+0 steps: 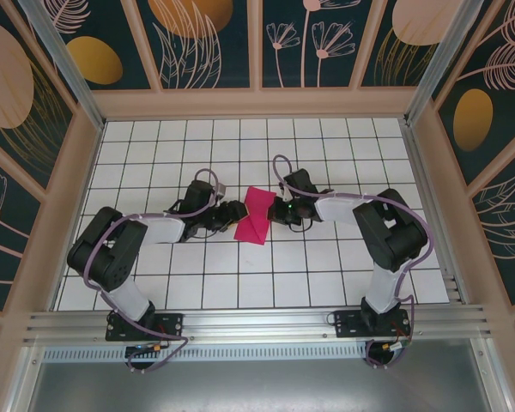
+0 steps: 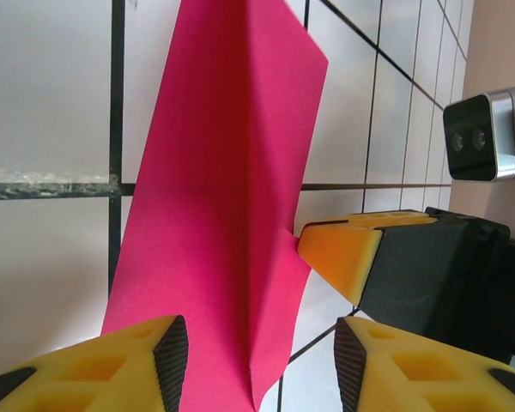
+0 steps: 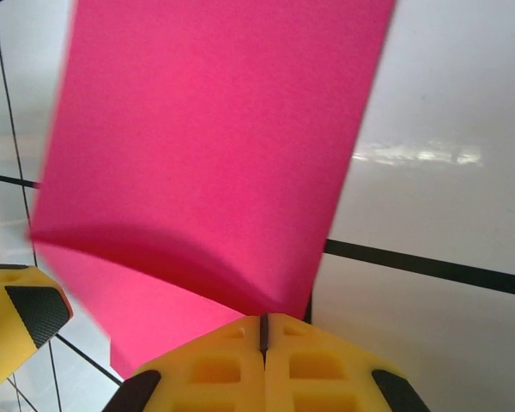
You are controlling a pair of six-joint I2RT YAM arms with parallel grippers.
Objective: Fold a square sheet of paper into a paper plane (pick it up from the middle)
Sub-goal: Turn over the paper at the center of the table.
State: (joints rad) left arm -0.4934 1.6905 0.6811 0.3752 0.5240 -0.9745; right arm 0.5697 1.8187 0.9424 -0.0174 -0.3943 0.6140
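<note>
The right jaws are pressed fully together, and their yellow fingers (image 3: 215, 369) pinch one edge of the pink sheet of paper (image 3: 215, 146) between the tips. From this pinch the sheet goes away from the camera and bends in a soft curve.

The left jaws stand apart, with one yellow finger (image 2: 94, 369) at each side of the sheet's near end. One pad is just beside the paper and the other is clearly apart from it, so they do not clamp it. In the left wrist view the sheet is folded, with a long crease that runs along its length, and a finger (image 2: 339, 249) of the right jaws touches its side edge.

From above, the folded sheet is between the two jaws, near the middle of the white tiled surface (image 1: 326, 275). Whether it touches the surface cannot be told. The left arm (image 1: 112, 249) reaches to it from the left and the right arm (image 1: 386, 227) from the right. Walls (image 1: 206, 43) with a dark flower pattern stand around the surface.
</note>
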